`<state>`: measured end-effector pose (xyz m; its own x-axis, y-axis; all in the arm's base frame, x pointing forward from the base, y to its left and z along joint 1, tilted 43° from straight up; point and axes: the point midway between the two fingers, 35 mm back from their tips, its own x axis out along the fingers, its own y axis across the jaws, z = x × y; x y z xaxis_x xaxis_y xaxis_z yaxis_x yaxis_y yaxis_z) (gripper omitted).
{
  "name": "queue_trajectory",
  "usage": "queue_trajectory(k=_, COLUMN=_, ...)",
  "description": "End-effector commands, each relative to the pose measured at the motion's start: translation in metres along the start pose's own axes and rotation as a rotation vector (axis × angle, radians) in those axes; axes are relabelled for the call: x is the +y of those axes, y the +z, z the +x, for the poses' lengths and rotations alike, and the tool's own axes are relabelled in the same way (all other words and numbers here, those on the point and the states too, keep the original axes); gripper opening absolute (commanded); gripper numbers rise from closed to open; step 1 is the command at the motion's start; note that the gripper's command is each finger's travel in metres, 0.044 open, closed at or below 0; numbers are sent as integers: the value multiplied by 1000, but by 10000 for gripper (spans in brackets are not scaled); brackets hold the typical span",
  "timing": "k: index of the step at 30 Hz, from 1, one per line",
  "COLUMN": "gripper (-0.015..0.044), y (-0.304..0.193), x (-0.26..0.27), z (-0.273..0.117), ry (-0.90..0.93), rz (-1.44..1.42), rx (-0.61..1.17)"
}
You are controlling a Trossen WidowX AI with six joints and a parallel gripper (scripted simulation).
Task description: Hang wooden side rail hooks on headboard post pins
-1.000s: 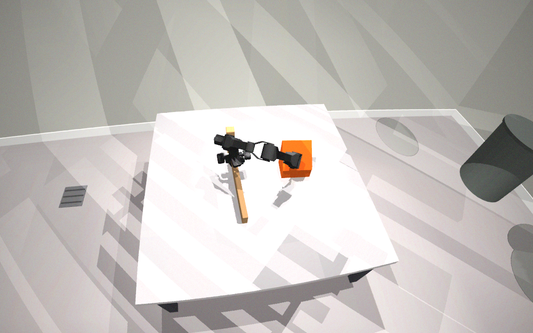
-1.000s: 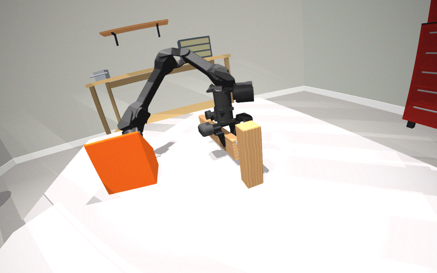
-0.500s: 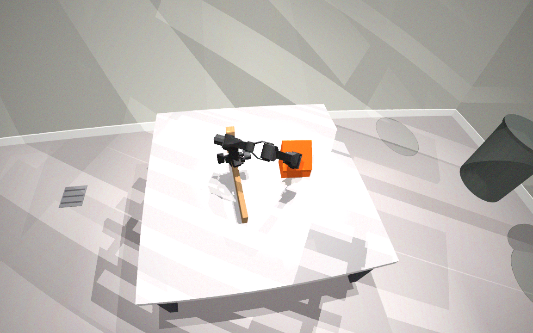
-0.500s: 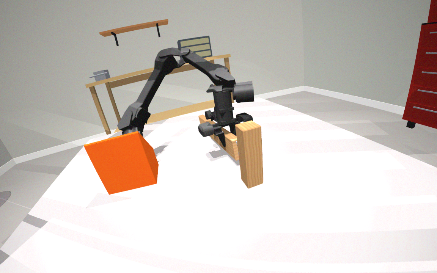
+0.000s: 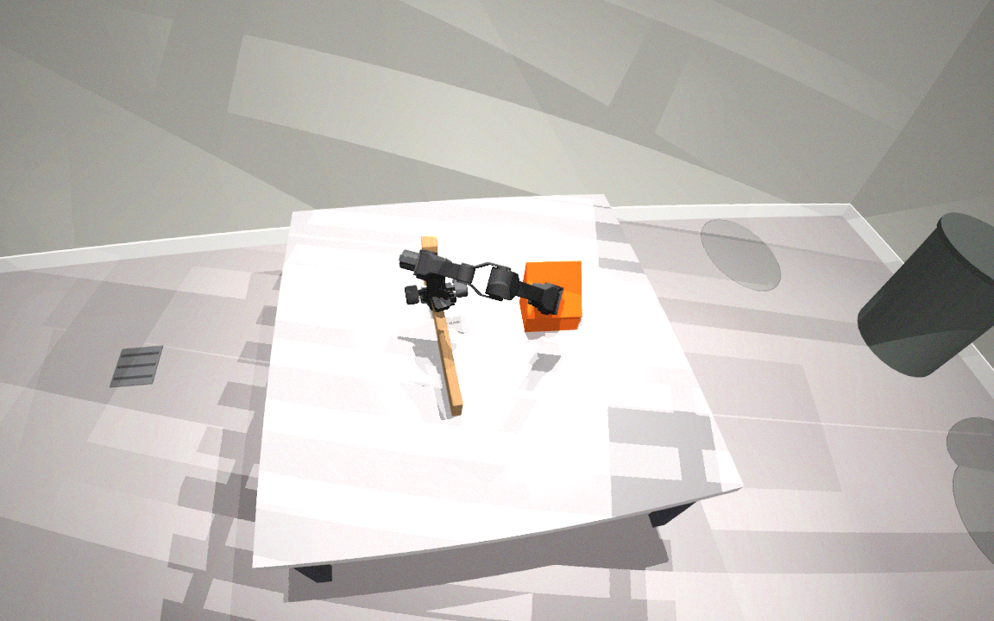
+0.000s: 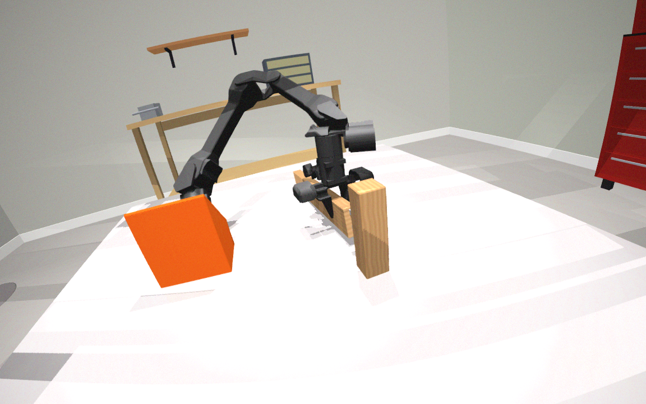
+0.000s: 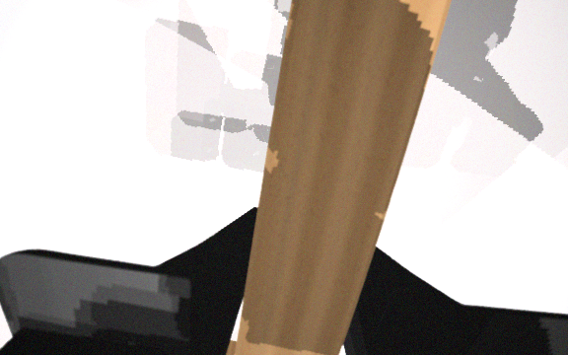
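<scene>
The wooden side rail (image 5: 449, 364) (image 6: 344, 221) (image 7: 330, 173) runs lengthwise over the white table (image 5: 377, 479) (image 6: 265, 341). Its near end in the exterior view is right behind the upright headboard post (image 5: 429, 242) (image 6: 372, 233). The post's plain back faces that camera, so the slot, pins and steel hooks are hidden. Whether the hooks sit on the pins cannot be told. The rail's far end is low at the table. My gripper (image 5: 438, 303) (image 6: 337, 203) (image 7: 311, 266) points down and is shut on the rail near its post end, one finger on each side.
The arm's base stands on an orange block (image 5: 566, 278) (image 6: 184, 246), beside the post and rail. The arm arches from it over the table. A wooden workbench (image 6: 189, 110), a wall shelf (image 6: 199, 41) and a red cabinet (image 6: 641, 105) stand beyond. A dark bin (image 5: 940, 301) is off the table.
</scene>
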<state>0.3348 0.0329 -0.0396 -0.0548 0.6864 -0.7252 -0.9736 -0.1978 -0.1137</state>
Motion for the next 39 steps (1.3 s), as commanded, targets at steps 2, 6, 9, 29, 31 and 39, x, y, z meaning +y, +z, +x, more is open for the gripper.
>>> queue_trajectory(k=2, gripper=0, y=-6, x=0, z=-4, ry=-8, rz=-2, rx=11)
queue_trajectory(k=6, gripper=0, y=-6, x=0, z=-5, ry=-8, rz=-2, rx=11)
queue_trajectory(k=9, gripper=0, y=-6, x=0, z=-5, ry=-8, rz=-2, rx=11)
queue_trajectory(k=29, gripper=0, y=-8, x=0, z=-4, ry=-8, rz=-2, rx=11)
queue_trajectory(k=31, gripper=0, y=-9, x=0, z=-4, ry=-8, rz=-2, rx=11)
queue_trajectory(k=39, gripper=0, y=-9, x=1, z=-4, ry=-8, rz=-2, rx=11)
